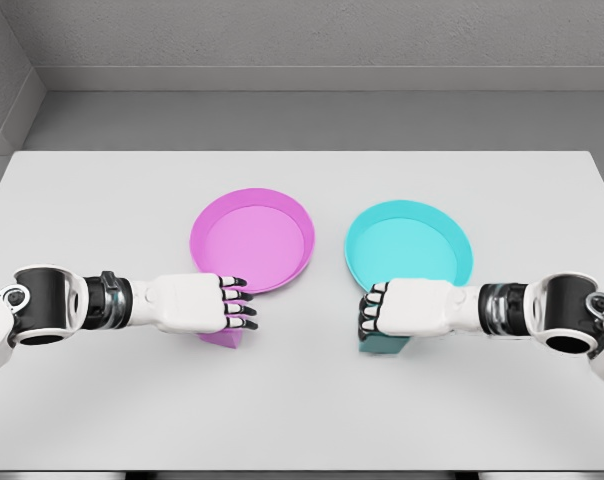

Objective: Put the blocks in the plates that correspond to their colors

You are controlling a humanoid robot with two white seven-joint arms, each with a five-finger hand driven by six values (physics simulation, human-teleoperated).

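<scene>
I see 2 plates mid-frame on the white table [302, 400]: the pink plate [253, 239] left of center and the teal plate [408, 245] right of center, both w/ nothing in them. The pink block [225, 338] sits on the table just below the pink plate's lower edge, and my left hand [204, 303], coming in from the lower left, has its fingers still stretched out over the block, not yet gripping it. On the other side: the teal block [385, 344] is just below the teal plate, not in it, w/ my right hand [406, 308] from the lower right clamped over it.
</scene>
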